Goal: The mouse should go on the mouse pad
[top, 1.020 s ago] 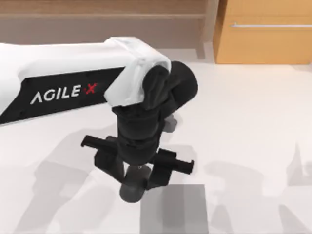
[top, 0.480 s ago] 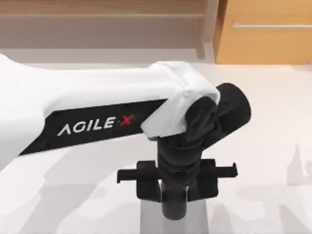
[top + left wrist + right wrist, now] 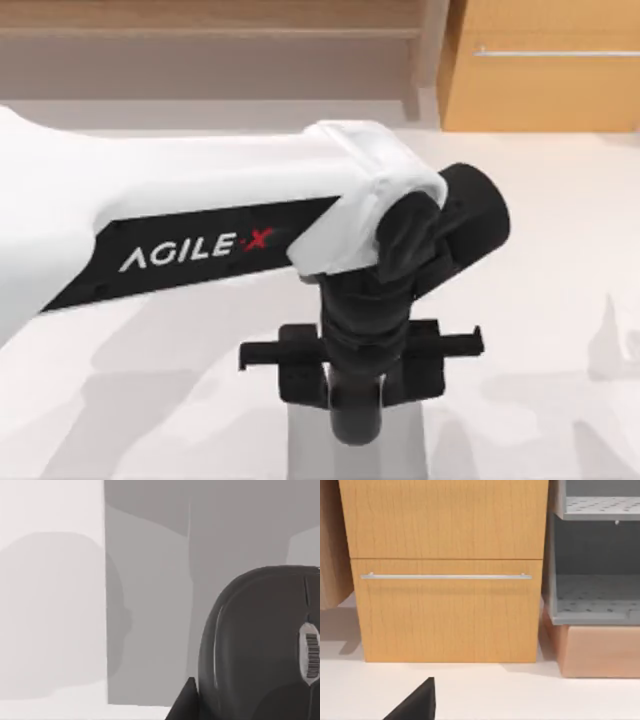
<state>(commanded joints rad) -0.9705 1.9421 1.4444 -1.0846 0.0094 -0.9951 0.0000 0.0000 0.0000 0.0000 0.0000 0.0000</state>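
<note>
The mouse point(image 3: 356, 428), a small dark oval, hangs between the fingers of my left gripper point(image 3: 356, 400), which is shut on it. The gripper sits directly above the mouse pad point(image 3: 304, 456), a flat mid-grey rectangle at the table's front centre. In the left wrist view the mouse point(image 3: 260, 645) looms close, its light mark on top, with the mouse pad point(image 3: 150, 630) spread beneath it. Whether the mouse touches the pad cannot be told. A dark part of my right gripper point(image 3: 415, 702) shows in the right wrist view, facing the cabinet.
A wooden cabinet point(image 3: 545, 65) with a metal drawer handle stands at the back right, and a wooden ledge point(image 3: 200, 40) runs along the back left. A grey perforated shelf point(image 3: 595, 580) sits beside the cabinet point(image 3: 445, 605). My white left arm point(image 3: 150, 220) spans the table's left half.
My left arm has swung to the right with the mouse, from left of the pad to over it. In the last half second it has barely shifted.
</note>
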